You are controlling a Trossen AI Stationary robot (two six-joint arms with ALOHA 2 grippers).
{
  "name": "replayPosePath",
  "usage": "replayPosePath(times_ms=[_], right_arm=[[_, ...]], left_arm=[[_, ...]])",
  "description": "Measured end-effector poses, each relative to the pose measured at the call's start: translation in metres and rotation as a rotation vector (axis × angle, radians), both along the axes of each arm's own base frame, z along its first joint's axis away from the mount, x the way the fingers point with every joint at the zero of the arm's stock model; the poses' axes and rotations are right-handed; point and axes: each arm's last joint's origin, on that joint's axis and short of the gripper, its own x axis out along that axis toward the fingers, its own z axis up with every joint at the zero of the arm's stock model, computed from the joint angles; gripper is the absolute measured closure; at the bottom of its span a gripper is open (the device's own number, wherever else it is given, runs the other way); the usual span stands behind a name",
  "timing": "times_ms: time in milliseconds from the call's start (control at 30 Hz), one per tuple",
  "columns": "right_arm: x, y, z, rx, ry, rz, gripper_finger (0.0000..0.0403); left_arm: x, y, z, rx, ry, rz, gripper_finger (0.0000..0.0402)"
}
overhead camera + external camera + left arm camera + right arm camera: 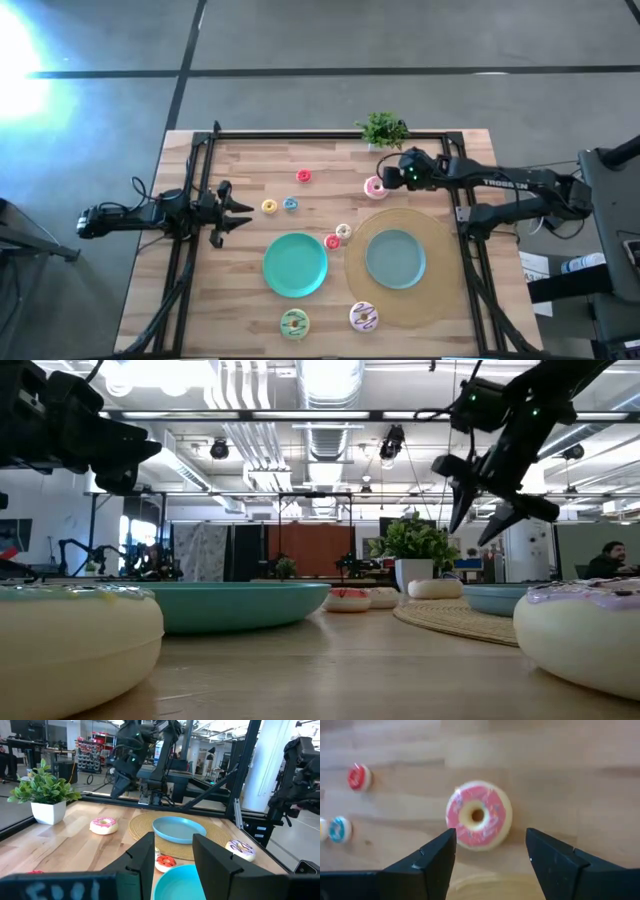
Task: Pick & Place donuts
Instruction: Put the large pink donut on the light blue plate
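The pink donut (375, 187) lay flat on the worktop (240, 290) at upper right of centre in the high view, directly beneath the right gripper (490, 857), whose fingers stood released but not yet around it. The left gripper (243, 213), also released, waited well apart at left.

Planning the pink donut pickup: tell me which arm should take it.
Right. Its open tool hangs directly above the pink donut, fingers not yet around it. The left tool sits across the table, far from it.
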Motion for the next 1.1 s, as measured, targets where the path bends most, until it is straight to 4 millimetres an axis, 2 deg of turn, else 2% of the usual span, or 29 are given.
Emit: replayPosePath(times_ms=[467,767,967,1100], right_arm=[[-0.005,-0.021,-0.012,0.046,0.056,0.098,0.0177],[0.001,-0.036,-0.044,0.115,0.186,0.173,0.0177],[0.016,-0.043,-0.054,0.111,0.102,0.226,0.0177],[0.017,-0.044,-0.054,0.112,0.091,0.234,0.0177]], left_arm=[[0.000,0.000,0.000,0.000,0.000,0.000,0.0294],[0.000,0.000,0.000,0.000,0.000,0.000,0.0294],[0.000,0.000,0.000,0.000,0.000,0.000,0.0294],[0.000,0.000,0.000,0.000,0.000,0.000,0.0294]])
